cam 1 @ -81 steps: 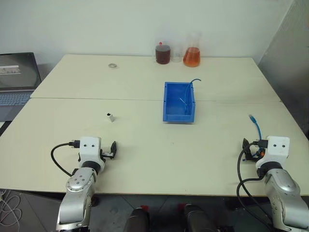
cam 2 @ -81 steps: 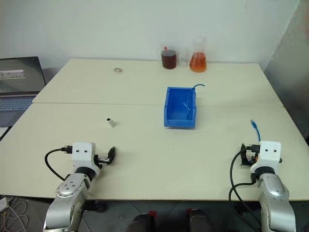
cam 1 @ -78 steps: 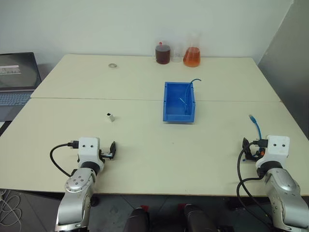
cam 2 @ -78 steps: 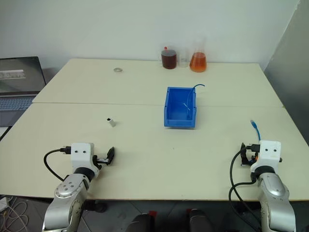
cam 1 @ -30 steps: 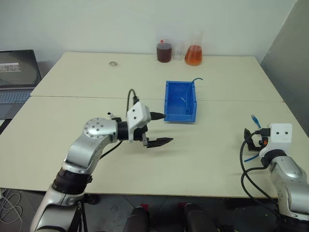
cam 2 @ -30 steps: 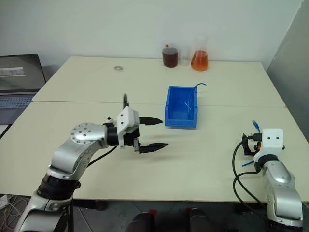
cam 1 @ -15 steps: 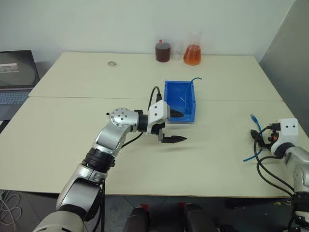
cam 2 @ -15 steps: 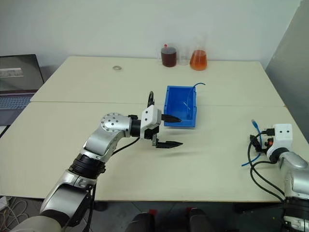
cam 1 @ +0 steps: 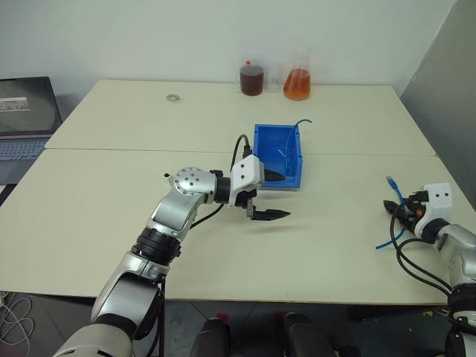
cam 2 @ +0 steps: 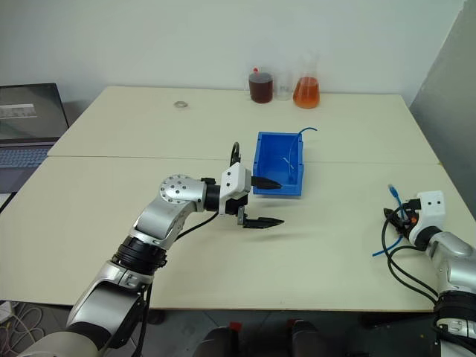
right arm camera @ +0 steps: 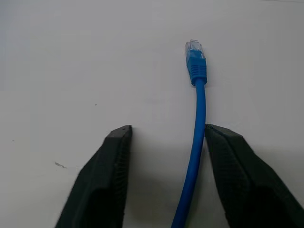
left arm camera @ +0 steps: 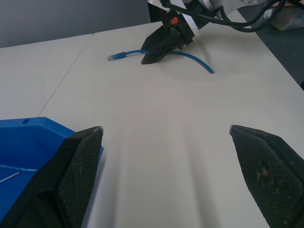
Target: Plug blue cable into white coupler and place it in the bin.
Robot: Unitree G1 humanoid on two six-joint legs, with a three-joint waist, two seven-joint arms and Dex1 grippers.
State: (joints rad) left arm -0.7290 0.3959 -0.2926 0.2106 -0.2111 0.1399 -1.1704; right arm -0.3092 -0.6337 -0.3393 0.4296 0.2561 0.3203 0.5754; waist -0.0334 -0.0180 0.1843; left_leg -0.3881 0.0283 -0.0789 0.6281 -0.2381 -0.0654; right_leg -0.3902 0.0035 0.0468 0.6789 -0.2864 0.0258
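Note:
The blue cable [right arm camera: 198, 118] lies on the table at the far right, its clear plug [cam 1: 389, 181] pointing away from me. My right gripper [right arm camera: 168, 130] is open and straddles the cable just behind the plug; the cable runs close along one finger [right arm camera: 235, 175]. The blue bin [cam 1: 259, 152] stands at mid-table. My left gripper [cam 1: 272, 195] hovers wide open just in front of the bin's near lip, holding nothing, and points to the right at the right gripper [left arm camera: 164, 40]. The white coupler is hidden behind my left arm.
Two flasks of dark [cam 1: 252, 80] and orange [cam 1: 296, 85] liquid stand at the table's back edge. A metal ring [cam 1: 174, 97] lies at the back left. A laptop [cam 1: 26, 119] sits off the left side. A thin blue wire [cam 1: 286, 151] lies inside the bin.
My left arm swung from the near left edge to the front of the bin and has held there. My right gripper reached outward and settled around the cable.

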